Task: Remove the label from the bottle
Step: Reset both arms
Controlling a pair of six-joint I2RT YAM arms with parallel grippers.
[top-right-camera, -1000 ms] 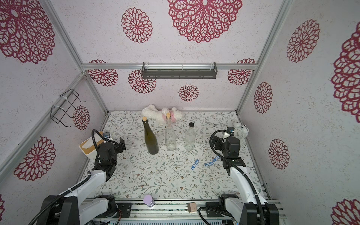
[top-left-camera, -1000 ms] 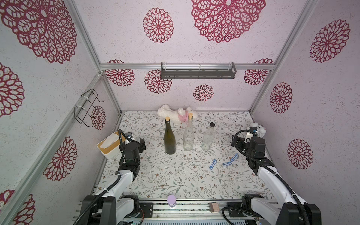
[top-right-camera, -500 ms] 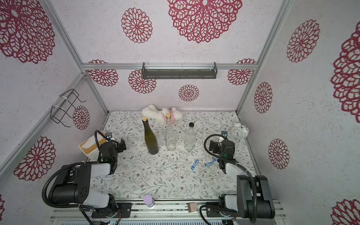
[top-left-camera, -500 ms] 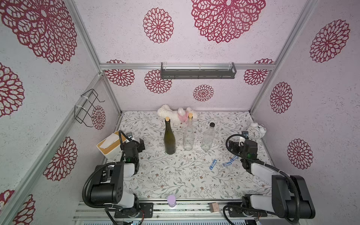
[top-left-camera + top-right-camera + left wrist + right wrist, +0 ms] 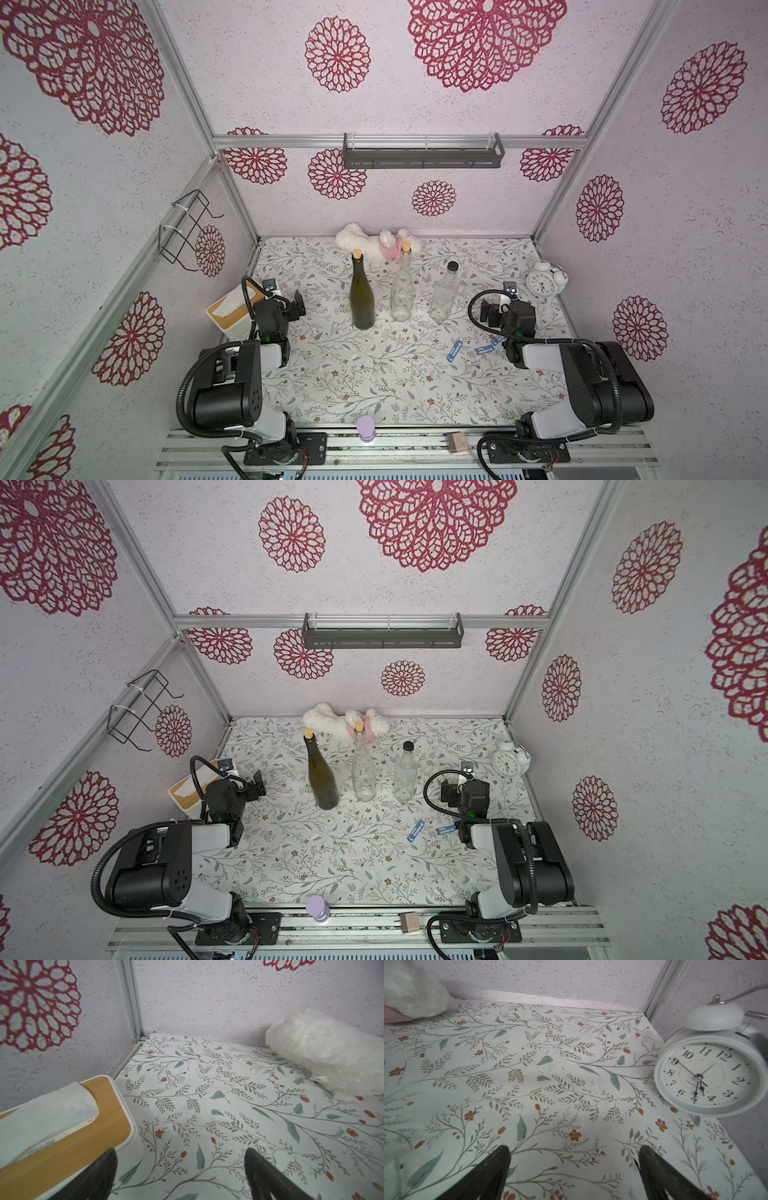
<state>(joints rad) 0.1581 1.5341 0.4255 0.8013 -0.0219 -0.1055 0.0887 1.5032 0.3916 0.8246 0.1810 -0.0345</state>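
1. Three bottles stand upright in a row on the bench [image 5: 353, 374], none touching. Take the clear corked bottle [image 5: 402, 291] as the marker. The dark green corked bottle [image 5: 362, 297] is just to its left. The black-capped clear bottle [image 5: 444, 293] is just to its right.
2. They look rigid, smooth and slippery, and probably breakable. Being tall and narrow, they would tip at a sideways nudge. I would brace one low on its body, where it is widest, and leave the neck alone. A label would be thin and floppy and could tear, so it is best lifted from a corner.
3. No label shows on any bottle in the top views. Blue strips [image 5: 454, 350] lie flat on the bench, nearer the robot than the marker bottle and to its right, well apart from it. I judge them to be peeled labels, so little may remain to do.
4. The left pincer [image 5: 179, 1153] has its jaws apart and holds nothing. It sits well left of the marker bottle, beside the tissue box [image 5: 99, 1118]. The right pincer [image 5: 575, 1148] is likewise spread and empty, well to the right near the alarm clock [image 5: 708, 1076].
5. The bottles' far sides are unseen, so a label there cannot be ruled out. The wrist views show no more than a bit of one clear bottle, at the edge of the right one. One strip is partly hidden by the right arm, and the strips' print is too small to read.
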